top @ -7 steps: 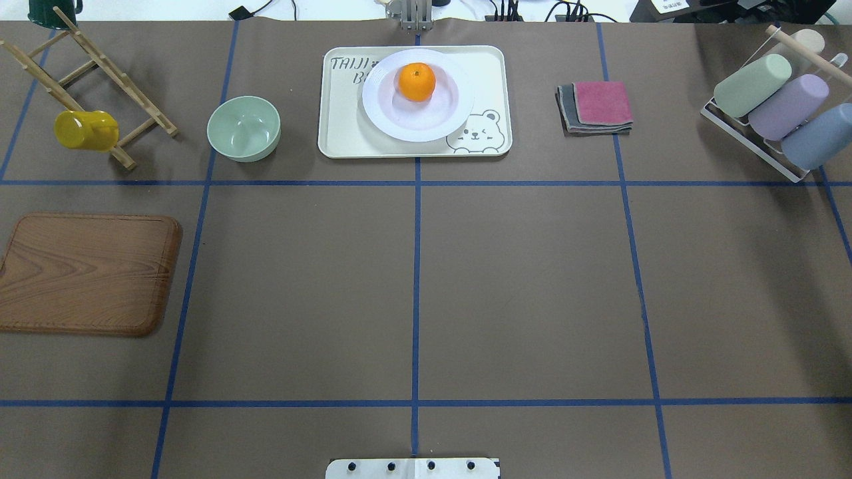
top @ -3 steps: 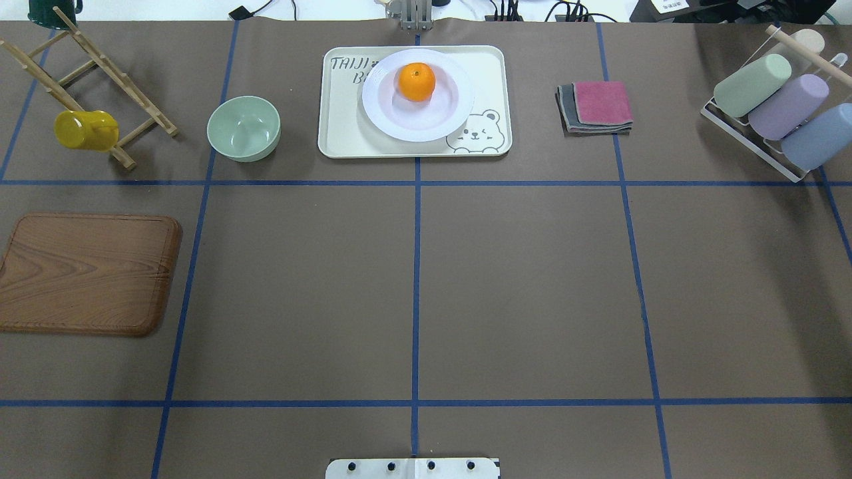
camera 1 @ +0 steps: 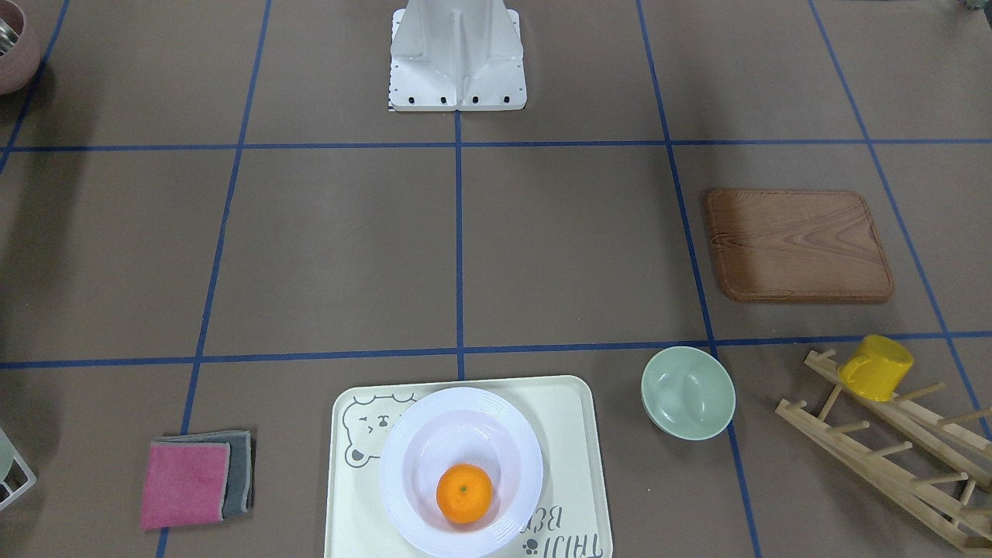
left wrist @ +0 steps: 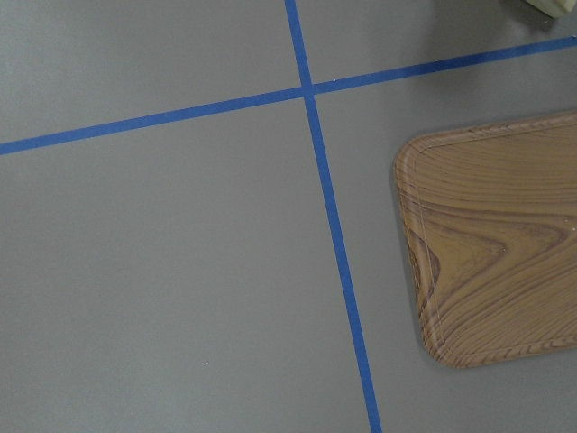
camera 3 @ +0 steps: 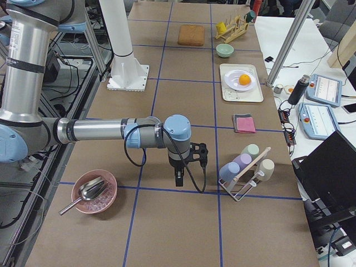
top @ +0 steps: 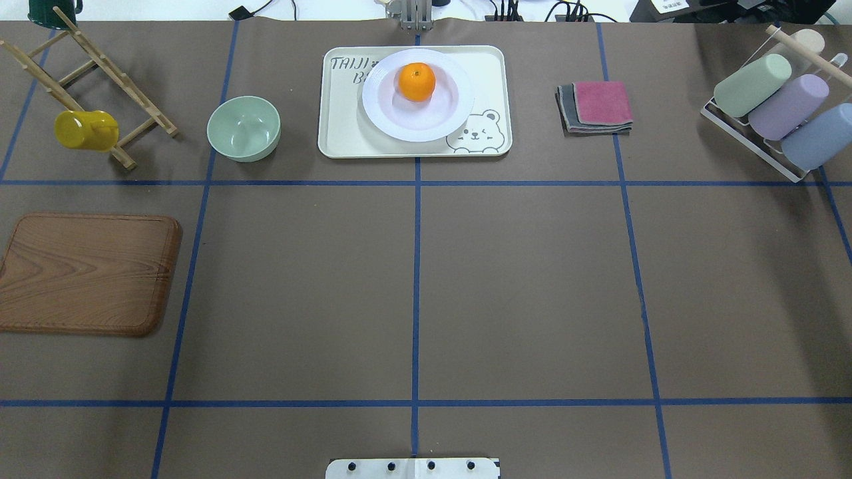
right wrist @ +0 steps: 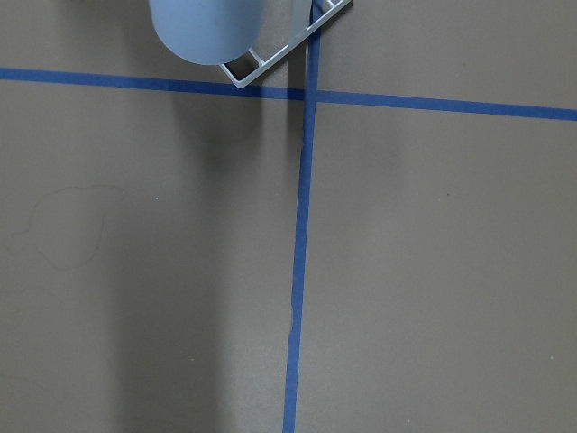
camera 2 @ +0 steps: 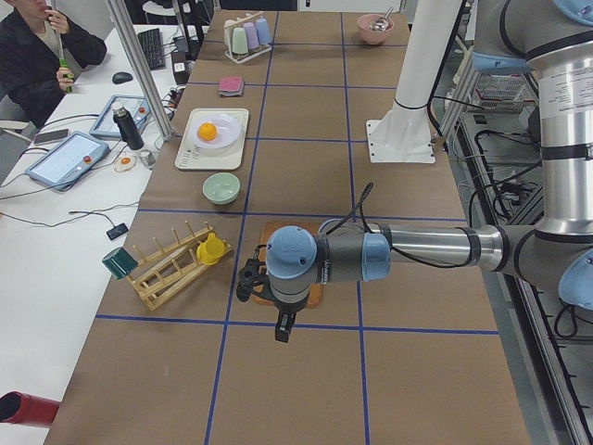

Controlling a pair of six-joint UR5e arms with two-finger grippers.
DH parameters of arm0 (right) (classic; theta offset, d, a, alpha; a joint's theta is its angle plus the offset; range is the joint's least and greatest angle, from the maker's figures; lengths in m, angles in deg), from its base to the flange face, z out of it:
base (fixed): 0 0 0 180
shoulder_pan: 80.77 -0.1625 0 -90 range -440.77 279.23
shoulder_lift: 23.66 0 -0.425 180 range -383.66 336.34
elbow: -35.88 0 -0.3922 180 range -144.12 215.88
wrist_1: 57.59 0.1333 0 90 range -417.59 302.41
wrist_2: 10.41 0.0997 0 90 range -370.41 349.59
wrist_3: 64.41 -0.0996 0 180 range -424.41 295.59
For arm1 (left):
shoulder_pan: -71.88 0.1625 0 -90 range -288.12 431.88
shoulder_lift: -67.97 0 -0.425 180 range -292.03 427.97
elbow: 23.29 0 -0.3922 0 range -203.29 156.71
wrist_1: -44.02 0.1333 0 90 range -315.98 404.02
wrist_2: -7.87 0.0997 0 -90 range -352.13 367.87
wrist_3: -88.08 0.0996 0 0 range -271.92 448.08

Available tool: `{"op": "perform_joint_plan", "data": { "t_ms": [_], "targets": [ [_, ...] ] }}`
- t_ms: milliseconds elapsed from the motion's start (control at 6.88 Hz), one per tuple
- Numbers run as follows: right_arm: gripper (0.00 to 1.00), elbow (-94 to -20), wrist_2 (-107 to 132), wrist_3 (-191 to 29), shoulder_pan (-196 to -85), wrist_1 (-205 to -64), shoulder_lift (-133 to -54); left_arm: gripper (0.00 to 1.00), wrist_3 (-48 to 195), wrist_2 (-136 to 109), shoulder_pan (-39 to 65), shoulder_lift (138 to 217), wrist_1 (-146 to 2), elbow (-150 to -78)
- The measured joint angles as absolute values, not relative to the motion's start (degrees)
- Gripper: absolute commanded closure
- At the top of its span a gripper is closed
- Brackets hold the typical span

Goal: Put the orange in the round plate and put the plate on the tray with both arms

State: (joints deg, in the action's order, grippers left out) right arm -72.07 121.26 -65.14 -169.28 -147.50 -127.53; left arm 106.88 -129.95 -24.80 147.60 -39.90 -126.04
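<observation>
The orange (top: 417, 82) lies in the white round plate (top: 439, 123), and the plate stands on the cream tray (top: 339, 133) at the table's far middle. The front-facing view shows the same: orange (camera 1: 464, 493), plate (camera 1: 403, 457), tray (camera 1: 573, 434). Both arms are pulled back, far from the tray. My left gripper (camera 2: 283, 329) hangs over the table near the wooden board, and shows only in the left side view. My right gripper (camera 3: 178, 181) hangs beside the cup rack, and shows only in the right side view. I cannot tell whether either is open or shut.
A pale-green bowl (top: 243, 128) sits left of the tray, folded cloths (top: 596, 106) right of it. A wooden board (top: 86, 273), a wooden rack with a yellow mug (top: 85, 130), a cup rack (top: 772, 113) and a pink bowl with a scoop (camera 3: 93, 192) stand around. A person (camera 2: 37, 46) sits beyond.
</observation>
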Motion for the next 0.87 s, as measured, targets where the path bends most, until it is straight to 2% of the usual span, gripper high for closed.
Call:
{"op": "perform_joint_plan", "data": {
  "t_ms": [872],
  "targets": [
    [0.0,-71.65,121.25,-65.11,-169.28,-147.5,-127.58,0.01,106.89,-129.97,-24.74,146.51,-39.91,-126.2]
  ]
}}
